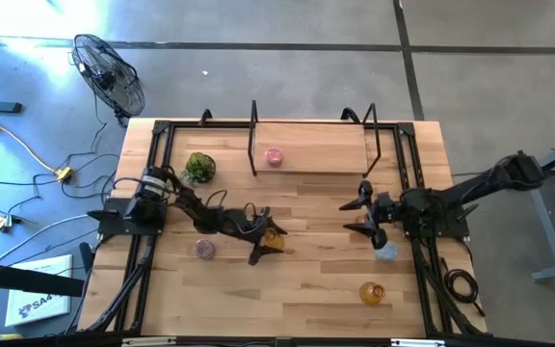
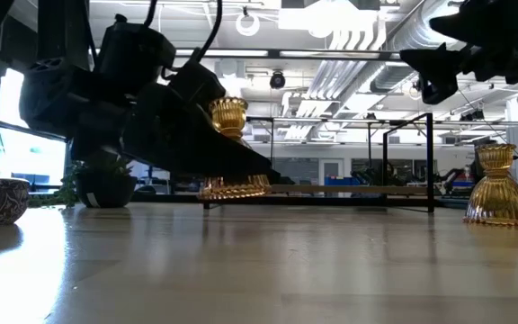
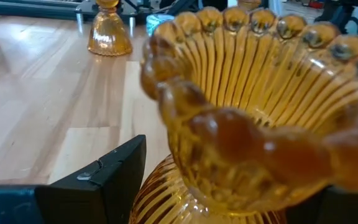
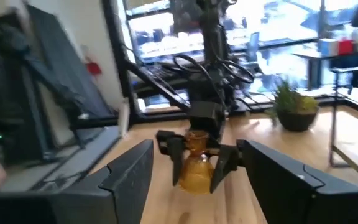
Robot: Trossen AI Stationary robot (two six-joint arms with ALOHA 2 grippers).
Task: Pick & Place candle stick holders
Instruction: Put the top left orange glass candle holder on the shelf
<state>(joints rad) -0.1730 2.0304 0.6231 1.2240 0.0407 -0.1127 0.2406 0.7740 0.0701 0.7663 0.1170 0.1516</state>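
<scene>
Nearest your front edge of the table [image 1: 306, 308], toward the right corner, one amber holder [image 1: 372, 292] stands alone. Just behind it a light blue holder [image 1: 386, 253] sits beside the right gripper [image 1: 366, 213], which hangs above the wood with its fingers spread and nothing between them. Toward the left edge you have a pink holder [image 1: 205, 250] standing free. Near the table's middle, your left gripper [image 1: 266, 236] straddles a second amber holder [image 1: 275, 239]; its fingers [image 3: 104, 180] flank the ribbed glass, but you cannot tell whether they press it. Near the back edge, another pink holder [image 1: 274, 157] sits inside the black frame [image 1: 254, 135], with the green plant ball [image 1: 198, 168] toward the back left corner.
</scene>
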